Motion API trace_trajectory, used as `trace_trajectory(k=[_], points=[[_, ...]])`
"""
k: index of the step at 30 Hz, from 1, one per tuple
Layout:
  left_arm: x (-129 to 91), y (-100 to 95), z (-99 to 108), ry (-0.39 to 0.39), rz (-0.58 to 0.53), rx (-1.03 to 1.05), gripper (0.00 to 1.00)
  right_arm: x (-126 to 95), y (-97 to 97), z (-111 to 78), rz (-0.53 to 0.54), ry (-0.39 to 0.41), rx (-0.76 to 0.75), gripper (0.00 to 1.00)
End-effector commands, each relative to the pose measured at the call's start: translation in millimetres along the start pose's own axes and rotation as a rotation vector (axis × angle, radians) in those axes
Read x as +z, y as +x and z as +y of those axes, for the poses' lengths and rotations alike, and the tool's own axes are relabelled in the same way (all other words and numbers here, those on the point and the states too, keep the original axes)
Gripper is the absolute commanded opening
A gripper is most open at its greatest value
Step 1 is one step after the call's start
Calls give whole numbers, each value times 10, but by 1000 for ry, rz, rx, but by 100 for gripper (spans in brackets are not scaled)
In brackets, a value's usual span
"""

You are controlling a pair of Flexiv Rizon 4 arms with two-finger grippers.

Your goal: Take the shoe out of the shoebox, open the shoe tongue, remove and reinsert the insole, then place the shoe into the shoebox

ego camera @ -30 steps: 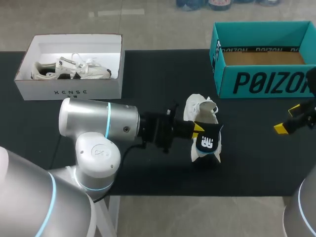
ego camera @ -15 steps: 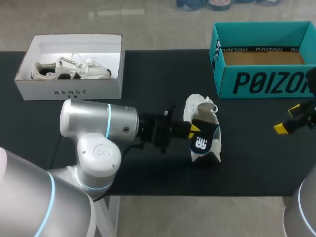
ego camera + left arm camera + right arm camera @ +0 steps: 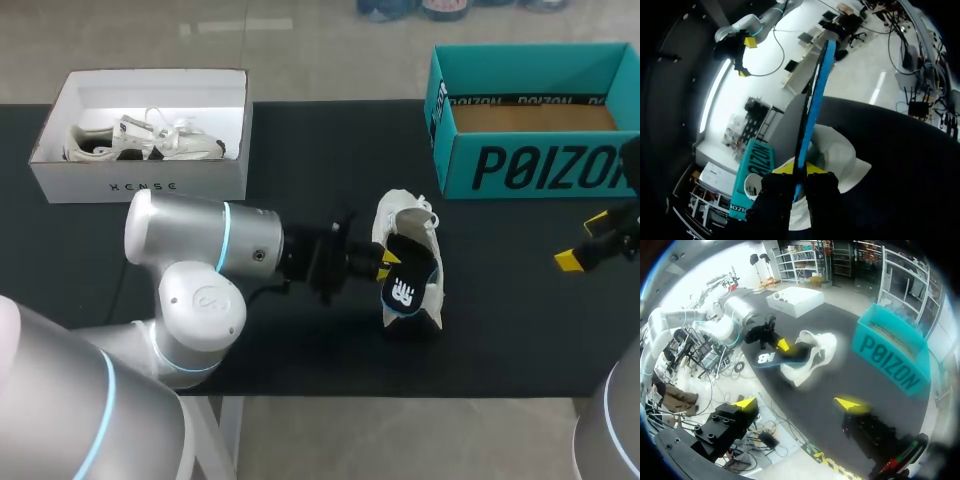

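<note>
A white shoe (image 3: 404, 213) lies on the black table (image 3: 300, 140) in the middle of the head view. A black insole with a blue edge (image 3: 405, 282) rests in its opening, with its heel end sticking out toward the front edge. My left gripper (image 3: 384, 263) comes in from the left and is shut on the insole's side. In the left wrist view the insole (image 3: 812, 102) stands edge-on between the fingers (image 3: 776, 192), over the shoe (image 3: 842, 156). My right gripper (image 3: 583, 242) hangs open and holds nothing at the table's right edge, far from the shoe (image 3: 816, 356).
The teal shoebox (image 3: 540, 165) stands open at the back right, also in the right wrist view (image 3: 890, 360). A white box (image 3: 140, 185) with another pair of shoes sits at the back left. Bare black table lies between shoe and right gripper.
The left gripper has drawn back a little to the left and lowered the insole, which now lies flatter and deeper in the shoe. The right arm has stayed still.
</note>
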State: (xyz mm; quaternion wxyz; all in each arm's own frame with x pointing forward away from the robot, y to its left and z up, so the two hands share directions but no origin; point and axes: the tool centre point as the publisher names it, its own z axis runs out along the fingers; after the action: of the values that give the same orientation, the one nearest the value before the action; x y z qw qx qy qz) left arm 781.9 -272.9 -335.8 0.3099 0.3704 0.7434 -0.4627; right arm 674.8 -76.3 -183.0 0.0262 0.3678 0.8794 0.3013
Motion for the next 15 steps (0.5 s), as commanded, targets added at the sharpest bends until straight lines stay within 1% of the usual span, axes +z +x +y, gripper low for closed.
trace_trajectory(k=[1, 8, 12, 13, 15], points=[[-5, -64, -38, -7, 22, -2, 100, -10, 33, -36, -7, -5, 0, 100], [-83, -86, -111, -16, 30, 5, 100, -10, 33, -36, -7, -5, 0, 100], [-66, -71, -154, -12, 30, 9, 100, -10, 33, -36, -7, -5, 0, 100], [-53, -64, -160, -11, 31, 9, 95, -10, 33, -36, -7, -5, 0, 100], [-21, -49, -159, -8, 30, 8, 80, -10, 33, -36, -7, -5, 0, 100]])
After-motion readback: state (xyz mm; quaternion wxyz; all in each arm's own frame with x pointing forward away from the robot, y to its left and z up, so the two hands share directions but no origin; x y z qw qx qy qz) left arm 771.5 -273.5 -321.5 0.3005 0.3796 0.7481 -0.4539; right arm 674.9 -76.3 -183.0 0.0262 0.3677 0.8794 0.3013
